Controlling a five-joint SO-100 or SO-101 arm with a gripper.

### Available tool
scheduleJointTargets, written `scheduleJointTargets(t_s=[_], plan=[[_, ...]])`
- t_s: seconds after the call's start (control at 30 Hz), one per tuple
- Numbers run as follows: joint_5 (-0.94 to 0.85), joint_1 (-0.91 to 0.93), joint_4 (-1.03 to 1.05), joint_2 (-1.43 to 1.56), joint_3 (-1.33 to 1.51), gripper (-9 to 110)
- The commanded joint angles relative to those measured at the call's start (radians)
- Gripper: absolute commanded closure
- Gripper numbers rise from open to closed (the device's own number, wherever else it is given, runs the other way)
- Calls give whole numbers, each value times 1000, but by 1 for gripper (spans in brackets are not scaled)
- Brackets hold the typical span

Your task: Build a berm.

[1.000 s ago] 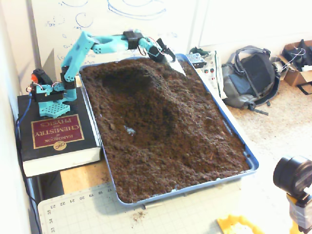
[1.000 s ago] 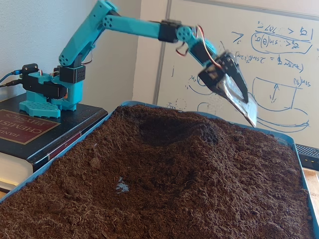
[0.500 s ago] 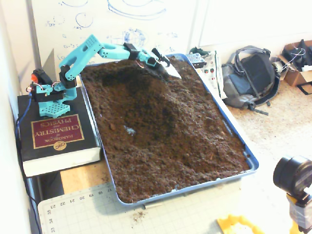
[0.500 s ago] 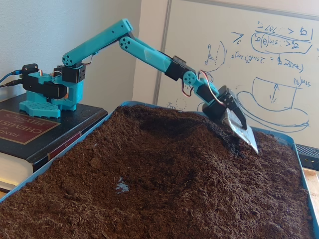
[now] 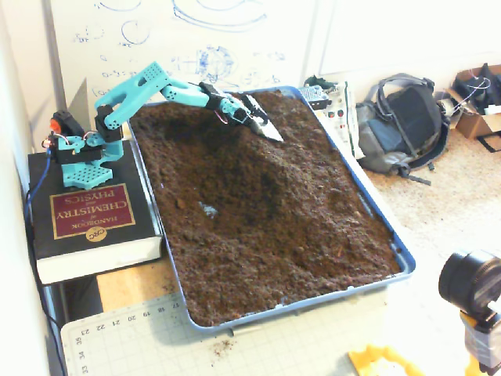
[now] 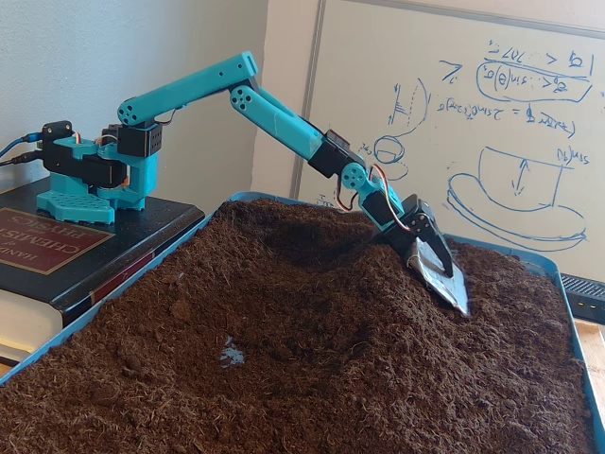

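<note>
In a fixed view from above, the teal arm (image 5: 156, 84) reaches from its base on a thick book (image 5: 90, 223) out over the far end of the blue tray (image 5: 376, 219). The claw (image 5: 266, 129) carries a flat silvery blade whose tip touches the soil. Whether the claw is clenched or released cannot be told here. The berm (image 5: 258, 168) shows as a raised ridge of dark soil running down the tray's middle from just below the blade, with a darker hollow on its left side. A backpack (image 5: 403, 125) lies on the floor to the right of the tray.

In a fixed view from low at the tray's near end, the arm (image 6: 274, 113) slopes down to the right, and the claw (image 6: 444, 279) presses the blade (image 6: 437, 270) into the soil on the right flank of the berm (image 6: 369, 293). The jaws' state is again unclear. A whiteboard (image 6: 492, 104) with blue sketches stands behind the tray (image 6: 567, 303).
</note>
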Motion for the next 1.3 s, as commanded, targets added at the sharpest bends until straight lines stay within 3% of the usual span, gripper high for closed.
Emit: scheduleJointTargets(t_s=[0.0,0.23,0.7,1.03,1.27], plan=[[9,-3,193,44,-51,101],[48,-5,449,104,-51,101],[94,5,586,273,-48,101],[94,57,549,436,-112,101],[74,183,293,471,-164,101]])
